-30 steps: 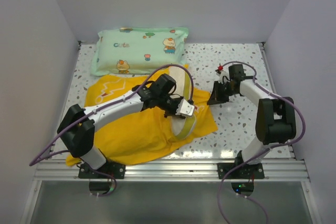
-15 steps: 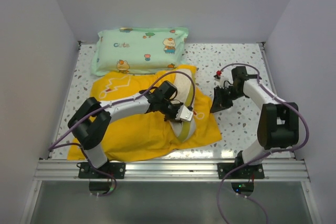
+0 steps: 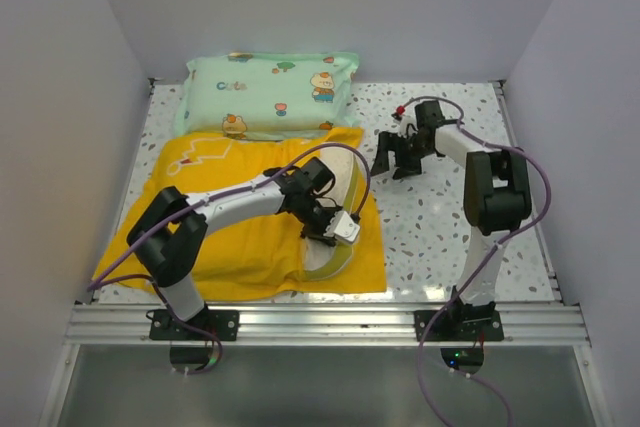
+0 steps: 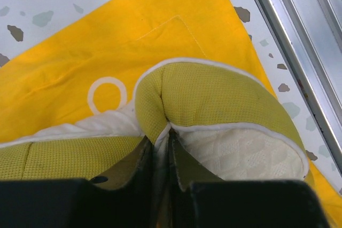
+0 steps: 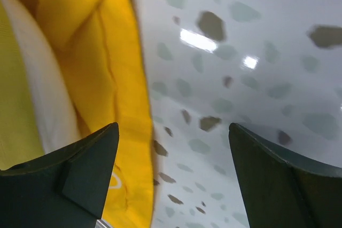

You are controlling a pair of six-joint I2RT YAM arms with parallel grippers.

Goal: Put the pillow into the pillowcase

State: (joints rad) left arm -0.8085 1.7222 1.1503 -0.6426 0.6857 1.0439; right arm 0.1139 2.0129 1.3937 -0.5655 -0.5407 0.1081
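Note:
The bright yellow pillowcase [image 3: 220, 247] lies spread flat on the speckled table. The cream-white pillow [image 3: 347, 182] with its yellow edge band sticks out of the case's right side, the rest hidden inside. My left gripper [image 3: 332, 231] is shut on the pillow's white-piped edge [image 4: 214, 153], the band folded over above its jaws [image 4: 162, 132]. My right gripper [image 3: 396, 155] stands open over bare table just right of the case's far right corner, holding nothing. In the right wrist view the pillowcase edge [image 5: 120, 78] and the pillow [image 5: 40, 105] lie left of my right gripper [image 5: 173, 127].
A mint-green cartoon-print pillow [image 3: 265, 97] lies along the back, touching the case's far edge. The metal rail [image 3: 320, 322] runs along the near edge close to the case. White walls close in left, right and back. Bare speckled table [image 3: 440, 227] shows on the right.
The right gripper has let go of the pillowcase, opened wide and drawn back toward the far side. The case has flattened and spread leftward. The left gripper has shifted nearer with the pillow.

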